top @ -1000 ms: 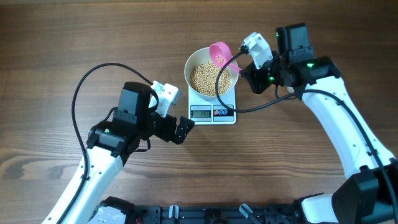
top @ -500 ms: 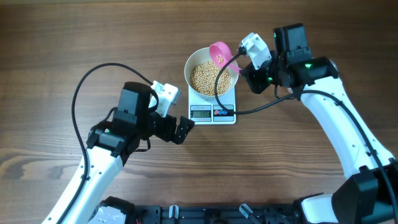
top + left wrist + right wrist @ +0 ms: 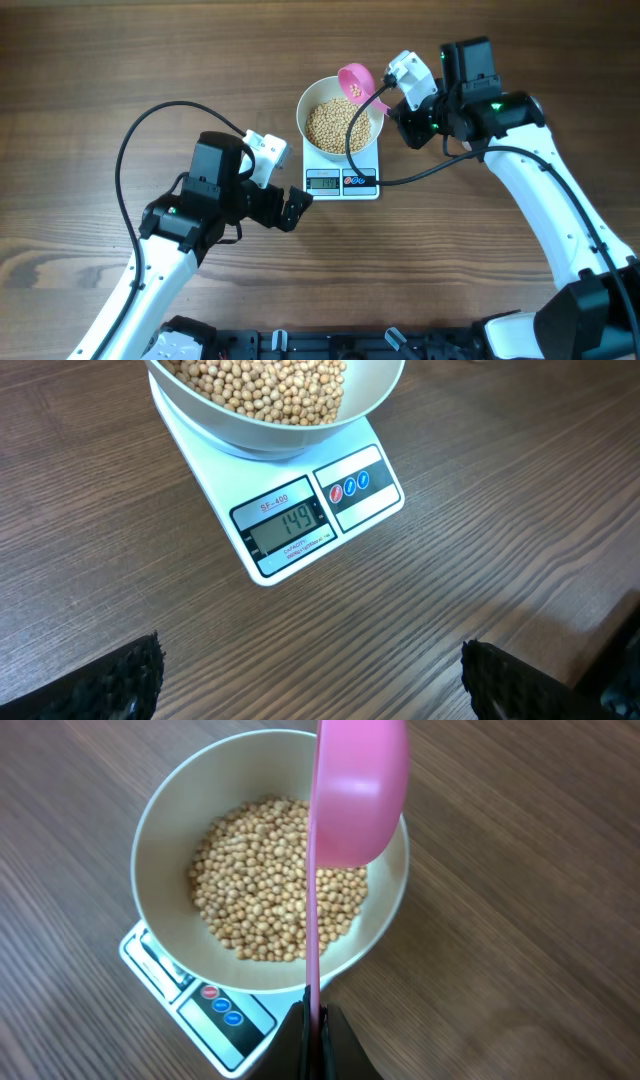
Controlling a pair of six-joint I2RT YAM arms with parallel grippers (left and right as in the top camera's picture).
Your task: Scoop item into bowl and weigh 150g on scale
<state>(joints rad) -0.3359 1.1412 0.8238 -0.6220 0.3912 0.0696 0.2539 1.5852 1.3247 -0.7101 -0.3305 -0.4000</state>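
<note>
Beans, small, round and tan, fill the smooth white bowl on the flat scale just ahead of the splayed left gripper, where the bowl's far rim is cut off. Beyond the right gripper, clamped on its thin handle, tilts the glossy pink scoop.

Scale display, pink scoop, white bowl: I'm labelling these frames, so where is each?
scale display [image 3: 290,527], left wrist view, on the digits window.
pink scoop [image 3: 360,792], right wrist view, on its cup.
white bowl [image 3: 165,850], right wrist view, on its bare inner wall.
</note>
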